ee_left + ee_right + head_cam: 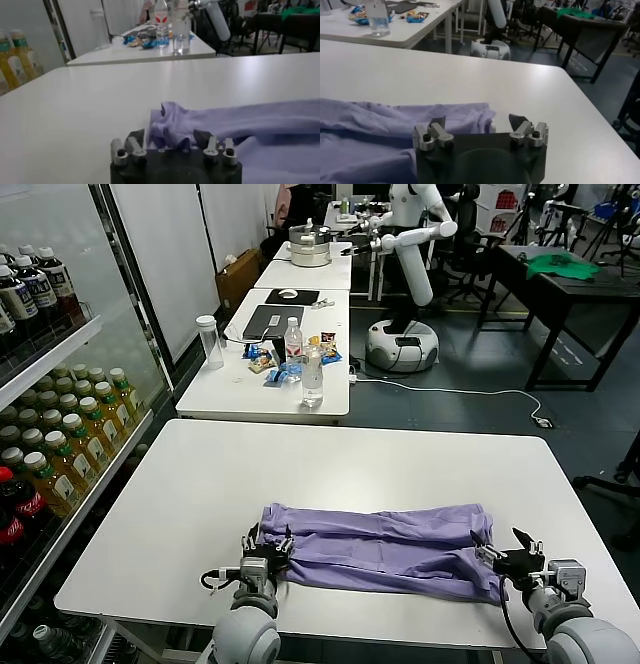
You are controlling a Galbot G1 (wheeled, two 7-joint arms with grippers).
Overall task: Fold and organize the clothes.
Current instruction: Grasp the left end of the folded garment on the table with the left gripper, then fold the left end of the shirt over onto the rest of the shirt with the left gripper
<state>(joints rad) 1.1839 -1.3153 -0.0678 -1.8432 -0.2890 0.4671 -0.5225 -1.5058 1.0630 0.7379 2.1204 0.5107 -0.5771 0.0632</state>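
Left gripper (266, 551) spread at T-shirt (385, 549) corner — right gripper (510, 559) spread wide, gripping nothing

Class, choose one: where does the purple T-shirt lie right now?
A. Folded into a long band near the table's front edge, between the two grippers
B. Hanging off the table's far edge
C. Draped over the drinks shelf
A: the T-shirt lies as a long band along the white table's near side, left gripper and right gripper at its ends.

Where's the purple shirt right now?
The shirt lies folded lengthwise near the white table's front edge, between the left gripper and right gripper.
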